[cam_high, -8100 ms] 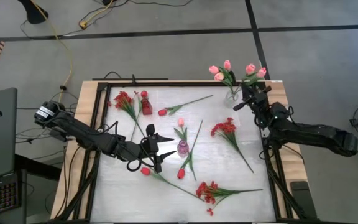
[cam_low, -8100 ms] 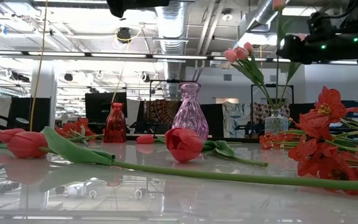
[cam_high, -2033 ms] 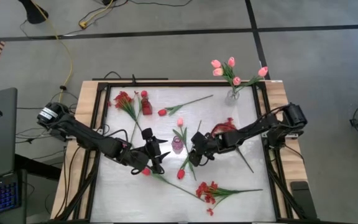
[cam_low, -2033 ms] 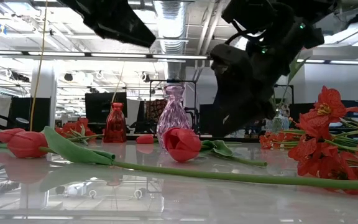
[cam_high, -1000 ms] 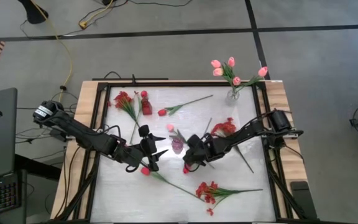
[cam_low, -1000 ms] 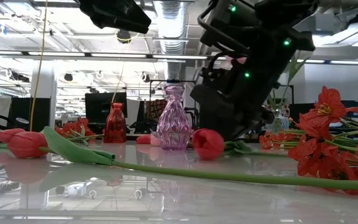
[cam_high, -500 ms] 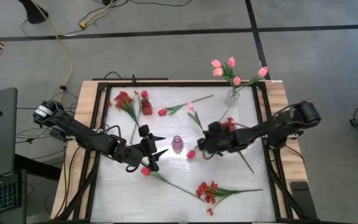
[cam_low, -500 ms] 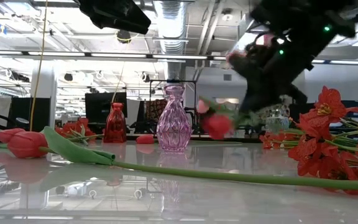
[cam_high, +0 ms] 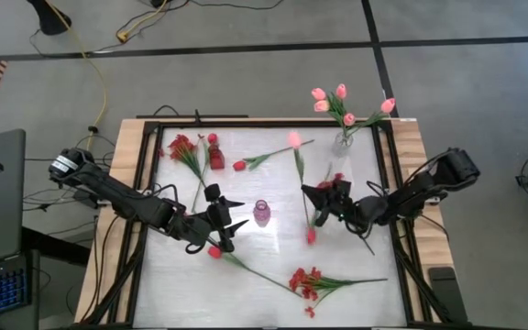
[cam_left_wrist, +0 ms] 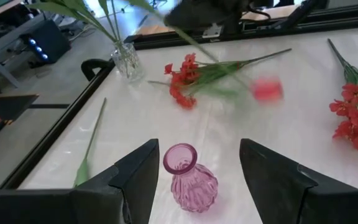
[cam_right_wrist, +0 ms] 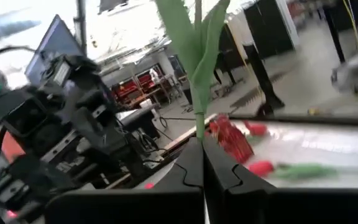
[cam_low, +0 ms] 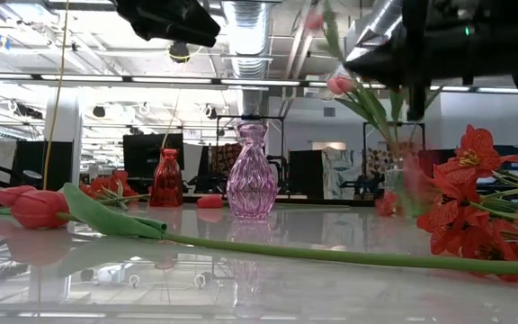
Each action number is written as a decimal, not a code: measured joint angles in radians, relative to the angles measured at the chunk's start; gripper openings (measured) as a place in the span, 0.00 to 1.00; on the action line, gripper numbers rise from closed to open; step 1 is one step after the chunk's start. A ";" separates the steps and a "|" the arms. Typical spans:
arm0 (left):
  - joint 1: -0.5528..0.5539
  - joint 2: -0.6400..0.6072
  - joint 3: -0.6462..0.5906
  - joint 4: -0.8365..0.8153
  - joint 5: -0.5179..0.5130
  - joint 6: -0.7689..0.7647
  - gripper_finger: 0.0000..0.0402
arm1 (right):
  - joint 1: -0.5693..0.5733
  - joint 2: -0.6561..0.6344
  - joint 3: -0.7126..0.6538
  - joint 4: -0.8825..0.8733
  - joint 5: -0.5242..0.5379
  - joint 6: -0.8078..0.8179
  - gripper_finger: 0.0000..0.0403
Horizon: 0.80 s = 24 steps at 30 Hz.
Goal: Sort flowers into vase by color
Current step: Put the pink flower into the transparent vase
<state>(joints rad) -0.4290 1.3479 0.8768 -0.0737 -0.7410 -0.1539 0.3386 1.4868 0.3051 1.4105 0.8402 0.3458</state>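
Pinched by its thin stem in the right gripper (cam_high: 317,203) above the table (cam_high: 273,275), a flower (cam_high: 297,158) could be dropped if swung, while the left gripper (cam_high: 230,217) is spread by the purple vase (cam_high: 262,213).

Small vase (cam_high: 262,213) mid-table between both hands, bunch (cam_high: 312,282) near front edge, glass vase (cam_high: 342,139) at back right

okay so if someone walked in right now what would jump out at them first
Probably the right gripper, shut on two tulip stems lifted above mid-table, a pink head at one end, a red at the other. Next, the clear vase of pink tulips at the far right corner, and the small pink vase mid-table.
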 joint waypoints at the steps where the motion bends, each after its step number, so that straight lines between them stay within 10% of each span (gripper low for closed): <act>1: 0.000 0.000 0.000 0.003 0.000 0.000 0.53 | 0.008 0.000 0.016 -0.002 0.000 -0.050 0.05; 17: 0.000 0.000 0.000 -0.001 0.022 0.000 0.53 | 0.043 -0.200 0.156 -0.012 0.233 -0.724 0.05; 24: 0.000 0.003 0.000 0.067 0.022 0.033 0.53 | 0.037 -0.361 0.050 -0.112 -0.020 -0.452 0.05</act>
<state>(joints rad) -0.4285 1.3505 0.8768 -0.0063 -0.7192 -0.1208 0.3755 1.1255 0.3547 1.2983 0.8206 -0.1062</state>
